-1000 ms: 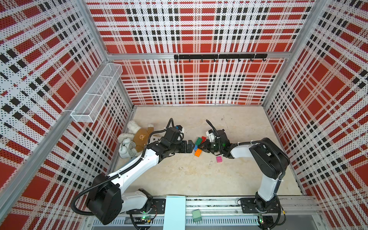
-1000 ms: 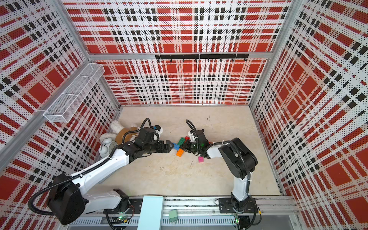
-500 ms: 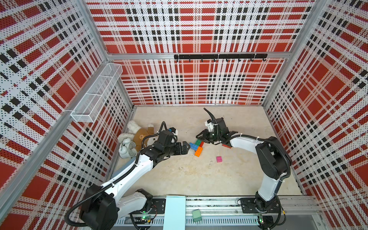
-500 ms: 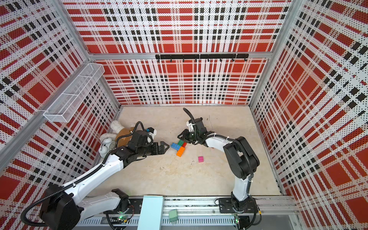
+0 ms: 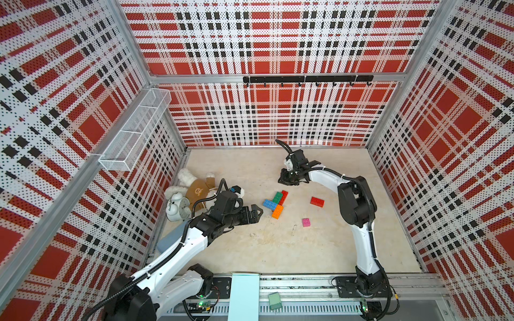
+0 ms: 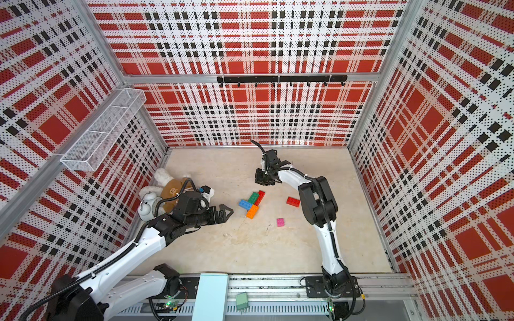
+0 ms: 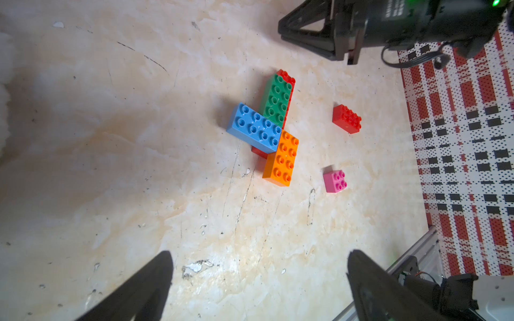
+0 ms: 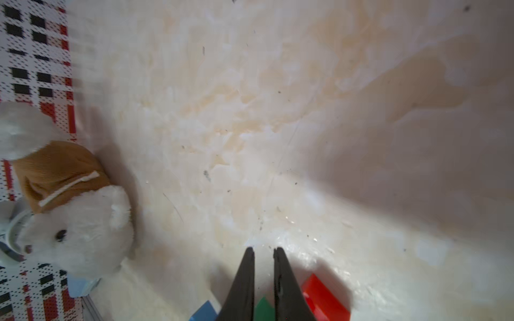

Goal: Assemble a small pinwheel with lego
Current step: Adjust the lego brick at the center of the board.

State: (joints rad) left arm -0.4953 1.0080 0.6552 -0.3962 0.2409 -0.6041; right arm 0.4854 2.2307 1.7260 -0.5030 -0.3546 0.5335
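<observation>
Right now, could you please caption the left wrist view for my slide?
Half-built pinwheel, with a loose red brick and pink square lying apart from it.

Left arm [image 5: 192,244] and right arm [image 5: 364,250]: glossy white link shells between matte black joint housings, each seated on a black base plate [image 5: 343,286]. Cabling: ribbed black conduit [image 5: 139,276] along the left arm's lower link, thinner black leads strapped to the white shells with pale ties, and one black loop rising over each wrist. Left gripper [image 7: 258,254] and right gripper [image 8: 263,250]: matte black tapering jaws, with triangular cut-outs in the right pair and a green indicator lit on its housing.
</observation>
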